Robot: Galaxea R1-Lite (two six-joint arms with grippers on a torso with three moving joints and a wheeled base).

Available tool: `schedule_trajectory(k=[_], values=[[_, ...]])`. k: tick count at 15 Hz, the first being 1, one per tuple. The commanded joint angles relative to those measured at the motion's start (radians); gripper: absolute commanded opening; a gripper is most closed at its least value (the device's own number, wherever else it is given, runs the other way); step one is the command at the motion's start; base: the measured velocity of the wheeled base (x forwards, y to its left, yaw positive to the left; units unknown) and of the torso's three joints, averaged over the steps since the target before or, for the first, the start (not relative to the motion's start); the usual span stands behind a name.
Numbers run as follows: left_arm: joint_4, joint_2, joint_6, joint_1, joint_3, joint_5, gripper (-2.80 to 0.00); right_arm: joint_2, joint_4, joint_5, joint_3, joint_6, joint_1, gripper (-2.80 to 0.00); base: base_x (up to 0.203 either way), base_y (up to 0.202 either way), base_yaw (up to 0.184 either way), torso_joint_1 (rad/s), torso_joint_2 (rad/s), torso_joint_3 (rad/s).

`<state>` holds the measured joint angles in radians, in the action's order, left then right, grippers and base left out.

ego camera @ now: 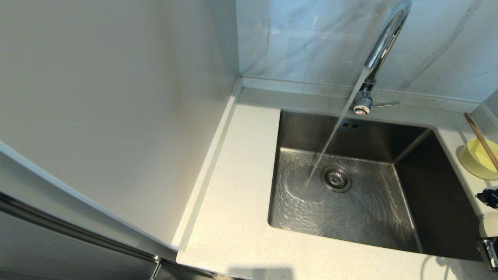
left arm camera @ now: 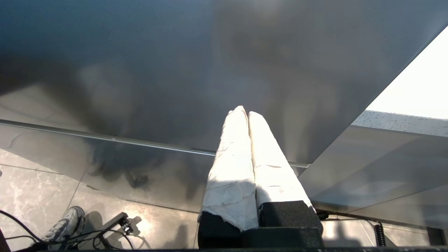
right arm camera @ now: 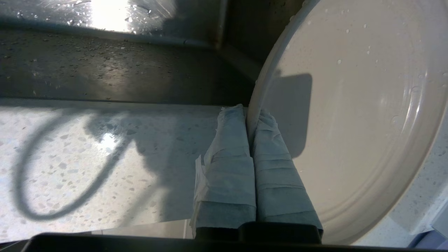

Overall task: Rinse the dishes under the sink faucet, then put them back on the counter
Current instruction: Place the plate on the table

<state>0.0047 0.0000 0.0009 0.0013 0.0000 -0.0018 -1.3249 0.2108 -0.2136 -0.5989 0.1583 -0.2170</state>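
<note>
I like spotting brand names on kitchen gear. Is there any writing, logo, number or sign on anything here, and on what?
None can be read in any of the three views.
The faucet, the sink, the plate held in the right gripper, the bowl and the chopsticks all show plain surfaces.
The faucet base cap has a small red-and-white mark, too small to read.

Chopsticks (ego camera: 481, 140), bowl (ego camera: 480, 158), faucet (ego camera: 383, 42) top, plate (right arm camera: 353, 115) cut by frame edges.
</note>
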Motion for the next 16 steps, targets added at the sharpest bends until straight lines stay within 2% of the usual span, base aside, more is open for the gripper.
schedule_trajectory(k=[1, 9, 10, 16], values=[[0.0, 0.0, -0.001, 0.0, 0.0, 0.0, -2.8, -0.023, 0.0, -0.001, -0.001, 0.003, -0.013, -2.8, 0.0, 0.0, 0.0, 0.0, 0.0, 0.0], [0.0, 0.0, -0.001, 0.0, 0.0, 0.0, -2.8, -0.073, -0.037, -0.003, -0.032, 0.012, -0.073, -2.8, 0.0, 0.0, 0.0, 0.0, 0.0, 0.0], [0.0, 0.0, 0.001, 0.0, 0.0, 0.0, -2.8, -0.073, -0.037, -0.003, -0.035, 0.017, -0.076, 0.0, 0.0, 0.0, 0.0, 0.0, 0.0, 0.0], [0.0, 0.0, -0.001, 0.0, 0.0, 0.0, -2.8, -0.028, -0.036, -0.003, -0.04, 0.024, -0.077, 0.0, 0.0, 0.0, 0.0, 0.0, 0.0, 0.0]])
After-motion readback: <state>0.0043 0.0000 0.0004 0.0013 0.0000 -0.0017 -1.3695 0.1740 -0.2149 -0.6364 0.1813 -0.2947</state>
